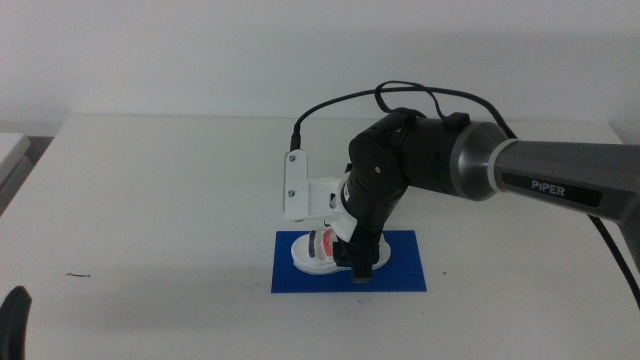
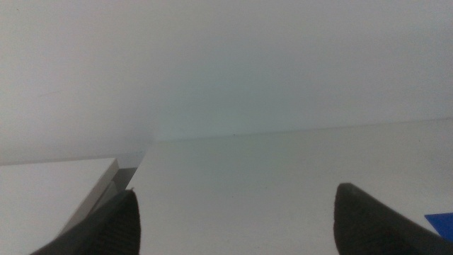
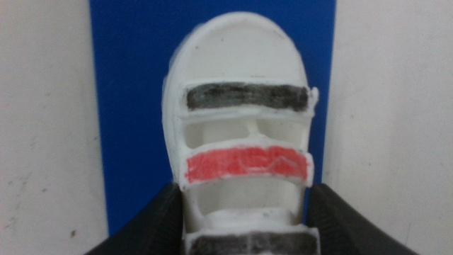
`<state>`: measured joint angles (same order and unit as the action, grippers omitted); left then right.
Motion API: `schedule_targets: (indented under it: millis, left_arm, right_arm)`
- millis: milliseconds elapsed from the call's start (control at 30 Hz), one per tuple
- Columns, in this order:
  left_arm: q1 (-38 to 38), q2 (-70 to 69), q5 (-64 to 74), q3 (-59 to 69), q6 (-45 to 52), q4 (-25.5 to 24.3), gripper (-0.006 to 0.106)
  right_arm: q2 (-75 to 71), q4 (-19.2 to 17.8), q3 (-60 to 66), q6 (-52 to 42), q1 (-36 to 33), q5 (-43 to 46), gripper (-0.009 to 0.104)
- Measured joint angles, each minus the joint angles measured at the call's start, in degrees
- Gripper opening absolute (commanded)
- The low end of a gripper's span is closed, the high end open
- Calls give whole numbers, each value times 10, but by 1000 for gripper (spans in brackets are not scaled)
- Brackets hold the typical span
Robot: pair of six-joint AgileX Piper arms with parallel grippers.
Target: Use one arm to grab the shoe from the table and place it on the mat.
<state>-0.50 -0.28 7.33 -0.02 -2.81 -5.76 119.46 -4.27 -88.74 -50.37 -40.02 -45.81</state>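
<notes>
The white shoe (image 1: 312, 252) with black and red straps lies on the blue mat (image 1: 400, 272) near the middle of the table (image 1: 150, 190). The right arm (image 1: 560, 180), marked PIPER, reaches in from the right. Its gripper (image 1: 355, 262) points down over the shoe. In the right wrist view the gripper (image 3: 244, 212) has its jaws pressed against both sides of the shoe (image 3: 244, 85), which rests flat on the mat (image 3: 134, 106). The left gripper (image 1: 15, 320) waits at the bottom left edge, and its wrist view (image 2: 237, 212) shows it open and empty.
A small dark scratch (image 1: 78, 275) marks the table at front left. A second white surface (image 1: 10, 150) stands off the table's left edge. A corner of the mat (image 2: 442, 219) shows in the left wrist view.
</notes>
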Motion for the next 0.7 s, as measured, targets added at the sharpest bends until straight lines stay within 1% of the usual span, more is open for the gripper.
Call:
schedule_targets:
  millis: [67, 133, 200, 267, 333, 367, 433, 533, 633, 700]
  left_arm:
    - [0, 0, 0, 0, 0, 0, 94]
    - [0, 0, 0, 0, 0, 0, 94]
    - [0, 0, 0, 0, 0, 0, 94]
    - [0, 0, 0, 0, 0, 0, 94]
    - [0, 0, 0, 0, 0, 0, 94]
    - [0, 0, 0, 0, 0, 0, 94]
    - [0, 0, 0, 0, 0, 0, 94]
    - [0, 0, 0, 0, 0, 0, 94]
    - [0, 0, 0, 0, 0, 0, 94]
    - [0, 0, 0, 0, 0, 0, 94]
  right_arm:
    - [4, 1, -1, 0, 0, 5, 3]
    - [7, 1, -4, -1, 0, 5, 14]
    - [8, 1, -6, -1, 0, 6, 35]
    - [8, 1, -6, 1, 0, 9, 62]
    - [7, 0, 0, 13, 1, 11, 85]
    - [-2, 0, 9, 27, 1, 18, 93]
    - [-36, -2, 35, 74, 7, 41, 92]
    - [-152, -23, 104, 208, 33, 94, 90]
    - [-300, -38, 198, 361, 80, 139, 87]
    - [-417, -44, 287, 428, 126, 174, 85]
